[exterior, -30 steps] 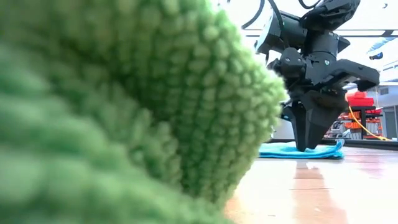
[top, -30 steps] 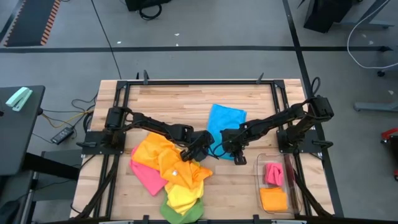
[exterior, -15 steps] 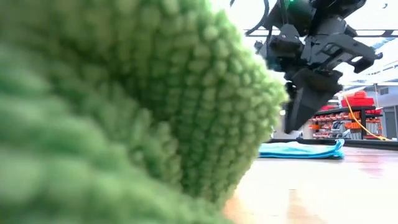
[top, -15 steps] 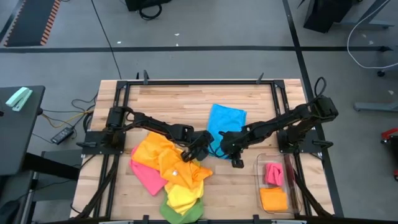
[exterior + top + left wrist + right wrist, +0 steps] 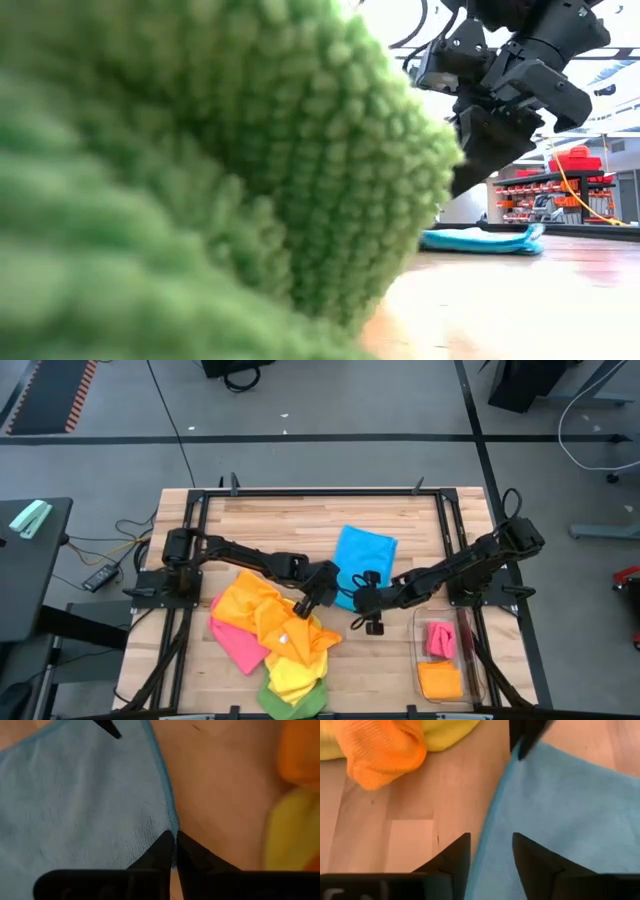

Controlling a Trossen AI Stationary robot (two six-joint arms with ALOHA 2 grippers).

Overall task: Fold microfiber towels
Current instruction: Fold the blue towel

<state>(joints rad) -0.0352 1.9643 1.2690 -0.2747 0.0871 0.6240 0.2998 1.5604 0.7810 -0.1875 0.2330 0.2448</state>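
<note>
Now | blue towel (image 5: 363, 551) flat mid-table, right of the heap of towels (image 5: 272, 628) | left gripper (image 5: 174, 845) pinched tight on blue towel's left edge | right gripper (image 5: 490, 851) fingers apart astride its near edge | bin (image 5: 470, 685) near right

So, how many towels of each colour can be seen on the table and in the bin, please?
Blue towel: 1, flat on the table
Orange towels: 2, one in the pile, one in the clear bin
Pink towels: 2, one in the pile, one in the bin
Yellow towel: 1
Green towel: 1
Total: 7, though the pile may hide more.
</note>
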